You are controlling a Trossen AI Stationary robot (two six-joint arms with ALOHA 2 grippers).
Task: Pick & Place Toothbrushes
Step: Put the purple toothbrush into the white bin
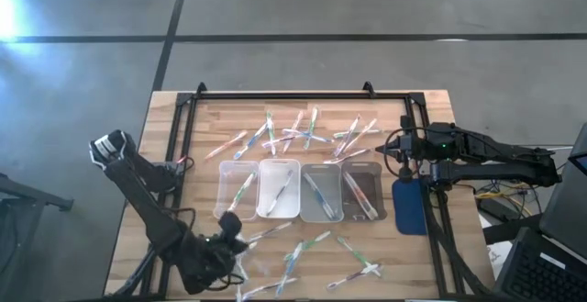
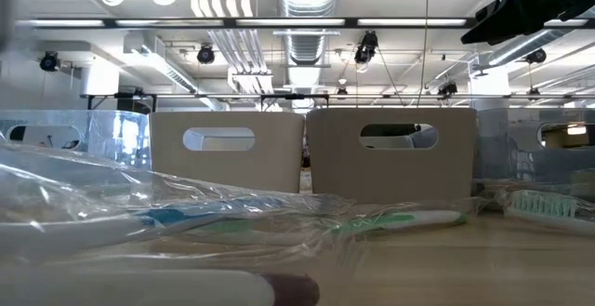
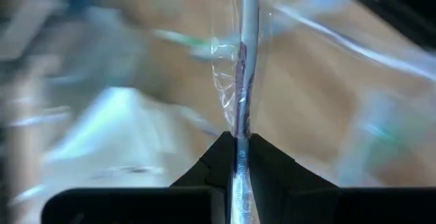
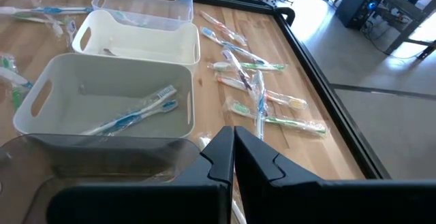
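Pinching a wrapped toothbrush (image 3: 242, 81) between its closed fingers, the left gripper (image 1: 227, 243) works at the near left part of the table (image 1: 122, 219), just in front of the row of trays. In the left wrist view the clear wrapper runs straight out from between the two dark fingertips, with a dark reddish stretch on the brush inside.

No brand, label or lettering can be read on any wrapper or tray.

Four trays (image 1: 297, 190) stand side by side across the middle of the table, each with at least one toothbrush in it; the right wrist view shows a blue-accented brush (image 4: 139, 112) lying in the grey-white tray (image 4: 68, 88). Loose toothbrushes (image 1: 298, 129) lie scattered beyond the trays near the table's far edge, and another scatter (image 1: 321, 256) lies on the near side, just beside the left gripper.

The right gripper (image 1: 396, 152) hangs at the right end of the tray row, its fingers pressed together on nothing. A blue flat object (image 1: 410, 206) lies just beside it on the table's right edge. A black frame (image 1: 284, 95) runs around the working area.

In the low view, crinkled wrappers and a green-accented brush (image 2: 390, 219) fill the foreground, partly hiding the trays behind.
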